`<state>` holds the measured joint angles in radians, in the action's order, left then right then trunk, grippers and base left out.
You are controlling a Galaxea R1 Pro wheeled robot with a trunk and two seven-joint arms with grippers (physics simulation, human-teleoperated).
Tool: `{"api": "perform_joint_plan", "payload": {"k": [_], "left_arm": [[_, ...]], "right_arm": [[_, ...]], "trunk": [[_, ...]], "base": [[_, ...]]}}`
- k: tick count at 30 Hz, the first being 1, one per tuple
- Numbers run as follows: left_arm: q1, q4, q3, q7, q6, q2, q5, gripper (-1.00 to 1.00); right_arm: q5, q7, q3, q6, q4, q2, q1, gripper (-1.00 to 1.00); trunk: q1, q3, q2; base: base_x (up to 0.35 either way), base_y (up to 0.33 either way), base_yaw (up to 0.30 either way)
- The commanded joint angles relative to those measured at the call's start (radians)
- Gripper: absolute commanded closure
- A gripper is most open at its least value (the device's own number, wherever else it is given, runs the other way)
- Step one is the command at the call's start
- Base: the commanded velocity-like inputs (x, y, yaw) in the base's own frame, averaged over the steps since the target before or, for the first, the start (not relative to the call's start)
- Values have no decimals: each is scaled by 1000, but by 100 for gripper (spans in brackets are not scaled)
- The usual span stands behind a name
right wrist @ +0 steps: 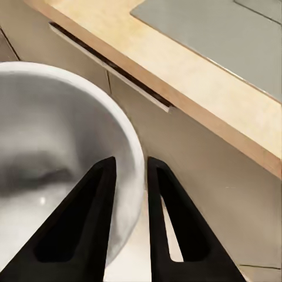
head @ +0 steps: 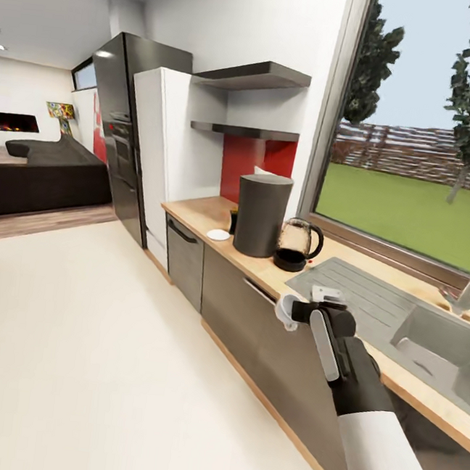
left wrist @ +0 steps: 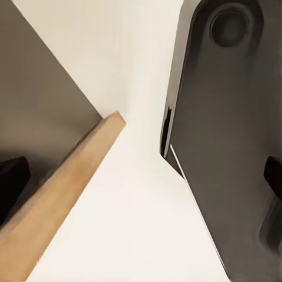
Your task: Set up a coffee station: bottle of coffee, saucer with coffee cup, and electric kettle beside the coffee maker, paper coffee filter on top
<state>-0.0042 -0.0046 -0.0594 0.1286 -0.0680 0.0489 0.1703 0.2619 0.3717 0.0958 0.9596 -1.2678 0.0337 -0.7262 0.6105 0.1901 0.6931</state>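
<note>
Coffee cup [right wrist: 59, 164]: small white glazed cup, rigid, light, slippery, chip-prone; carried in the air off the edge of the tan wood-grain bench [head: 260, 267], short of the white round saucer [head: 218, 234]. Right end effector [right wrist: 130, 188] is clamped across its rim wall, one finger inside and one outside, a sound hold if kept level. Whether the left end effector is apart or together cannot be told.

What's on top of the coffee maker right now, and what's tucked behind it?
A white paper coffee filter pokes up from the coffee maker top. A small dark item with a yellow top peeks out at its far side; most of it is covered. The saucer lies bare nearby.
</note>
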Motion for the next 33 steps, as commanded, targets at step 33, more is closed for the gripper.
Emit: {"api": "perform_joint_plan", "payload": {"k": [33], "left_arm": [[0, 0, -7, 9, -5, -1, 9, -100]], "right_arm": [[11, 10, -1, 5, -42, -2, 1, 100]], "trunk": [[1, 7, 1]], "base": [[282, 134, 274]]}}
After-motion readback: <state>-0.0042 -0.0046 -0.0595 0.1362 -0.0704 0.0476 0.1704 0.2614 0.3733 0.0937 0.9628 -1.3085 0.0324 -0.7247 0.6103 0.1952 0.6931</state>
